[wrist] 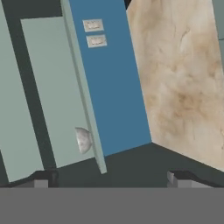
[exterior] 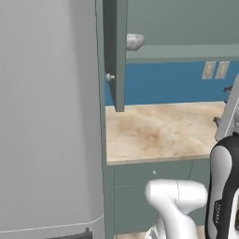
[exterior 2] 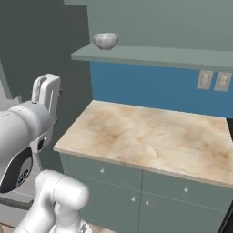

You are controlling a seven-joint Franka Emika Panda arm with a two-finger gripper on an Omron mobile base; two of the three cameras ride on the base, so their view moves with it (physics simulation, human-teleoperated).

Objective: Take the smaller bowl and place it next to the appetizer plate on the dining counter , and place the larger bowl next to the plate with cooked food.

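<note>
The smaller bowl (exterior 2: 106,40) — whitish-grey, speckled and marbled, rounded — stands upright on the grey-green shelf (exterior 2: 154,55) above the blue wall strip, close to the shelf's left end. From the left base view the bowl (exterior: 135,41) is half hidden behind an open cabinet door (exterior: 115,53); in the hand view it (wrist: 83,140) appears sideways against the shelf — nothing touches it.

Smaller bowl (exterior 2: 106,40) on shelf (exterior 2: 154,55)
</note>
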